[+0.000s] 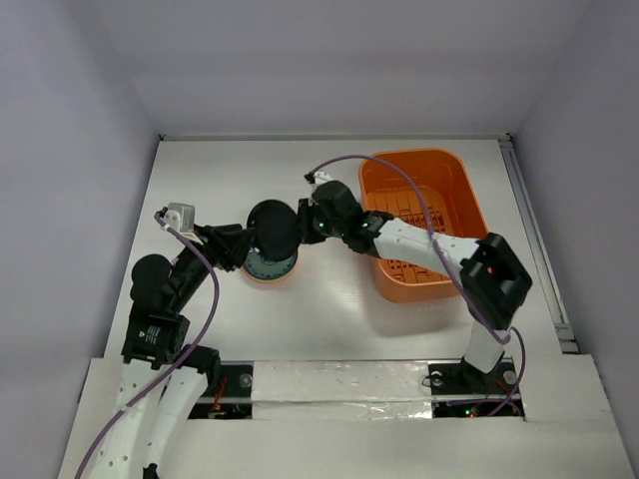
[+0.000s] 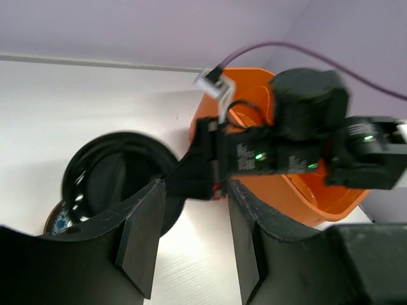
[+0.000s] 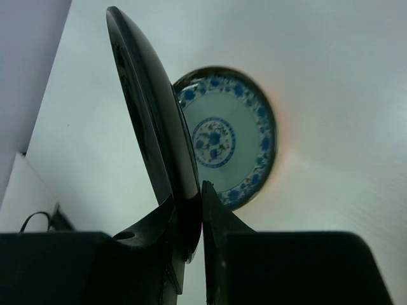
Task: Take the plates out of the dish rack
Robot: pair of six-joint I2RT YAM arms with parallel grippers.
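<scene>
R gripper (image 3: pixel 194 210) pinches black plate (image 3: pixel 149 108) by its rim, left of orange dish rack (image 1: pixel 424 157); blue-patterned plate (image 3: pixel 229 140) there too (maybe atop another). L gripper (image 2: pixel 194 190) spread, empty, farther left.

White table (image 1: pixel 329 309), two things resting on it.
Orange rack (image 1: pixel 439 190) sits far right; plate stack (image 1: pixel 268 271) left of it, apart.

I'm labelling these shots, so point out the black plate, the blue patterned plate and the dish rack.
black plate (image 3: pixel 149 121), right wrist view, its dark curved face.
blue patterned plate (image 3: pixel 222 136), right wrist view, central medallion.
dish rack (image 1: pixel 449 195), top external view, bare orange floor.
</scene>
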